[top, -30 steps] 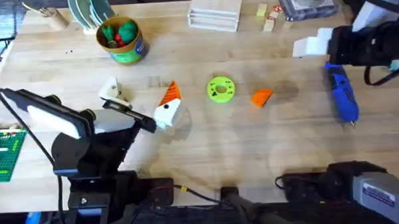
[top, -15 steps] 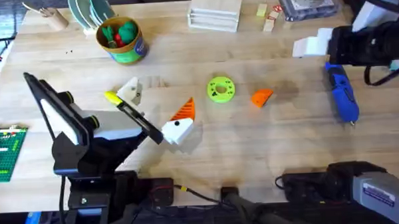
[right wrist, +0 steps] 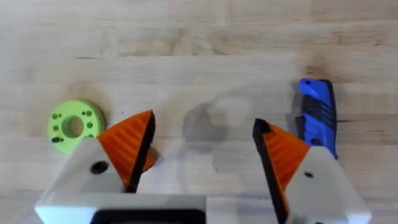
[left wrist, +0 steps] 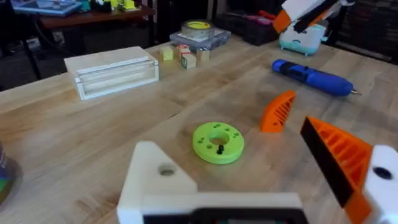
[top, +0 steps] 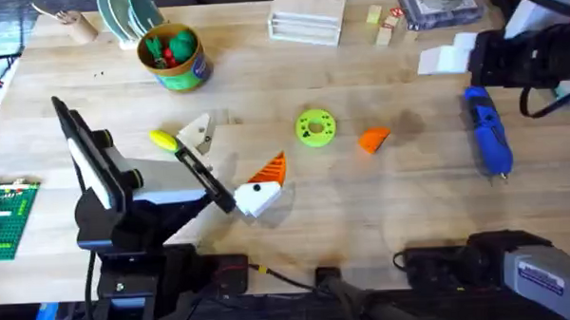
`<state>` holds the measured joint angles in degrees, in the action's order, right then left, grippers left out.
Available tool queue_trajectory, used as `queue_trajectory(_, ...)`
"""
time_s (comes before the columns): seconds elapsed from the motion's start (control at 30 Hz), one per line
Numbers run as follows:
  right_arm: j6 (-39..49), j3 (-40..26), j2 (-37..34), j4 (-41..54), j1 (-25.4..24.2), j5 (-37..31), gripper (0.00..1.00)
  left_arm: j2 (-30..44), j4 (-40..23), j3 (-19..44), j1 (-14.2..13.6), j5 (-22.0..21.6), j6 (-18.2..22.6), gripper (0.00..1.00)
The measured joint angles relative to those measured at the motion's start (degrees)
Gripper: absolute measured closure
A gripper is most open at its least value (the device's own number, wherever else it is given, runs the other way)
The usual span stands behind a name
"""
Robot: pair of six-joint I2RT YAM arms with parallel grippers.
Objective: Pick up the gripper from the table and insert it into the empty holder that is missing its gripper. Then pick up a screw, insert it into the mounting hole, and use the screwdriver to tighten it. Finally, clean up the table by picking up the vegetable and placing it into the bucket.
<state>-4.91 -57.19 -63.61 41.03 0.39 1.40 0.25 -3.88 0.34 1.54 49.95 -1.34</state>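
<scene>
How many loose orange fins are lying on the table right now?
1. The loose orange fin lies on the bare wood just right of the green disc, between it and the blue screwdriver. The other orange pieces are the arms' own fingers.

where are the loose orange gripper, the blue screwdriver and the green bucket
gripper point(top: 374, 139), overhead view, on the middle of the orange fin
screwdriver point(top: 489, 140), overhead view, on the middle of its blue body
bucket point(top: 179, 72), overhead view, on its printed side wall
</scene>
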Motion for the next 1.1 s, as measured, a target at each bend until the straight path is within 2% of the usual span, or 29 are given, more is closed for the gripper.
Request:
queue_trajectory(0.17,4.5,-2.4,-0.1,5.6,3.6,0.5,0.007,0.0,0.0,0.0,0.0,0.8,0.0,0.008)
queue_trajectory(0.4,10.9,-3.7,-0.2,11.6,16.0,1.2,0.009,0.0,-0.5,0.0,0.0,2.7,0.0,0.008)
queue_trajectory(0.53,11.4,-3.7,-0.2,11.9,19.9,1.4,0.007,0.0,-0.6,0.0,0.0,4.0,0.0,0.008)
queue_trajectory(0.67,12.0,-3.7,-0.8,12.7,22.0,1.4,0.007,0.0,-0.9,0.0,0.0,6.2,0.0,0.008)
queue_trajectory(0.83,13.2,-3.7,-5.3,14.3,23.1,1.4,0.008,0.0,-1.3,0.0,0.0,9.4,0.0,0.008)
queue_trajectory(1.1,16.1,-3.7,-12.7,14.4,23.1,1.4,0.008,0.0,-1.5,0.0,0.0,11.0,0.0,0.008)
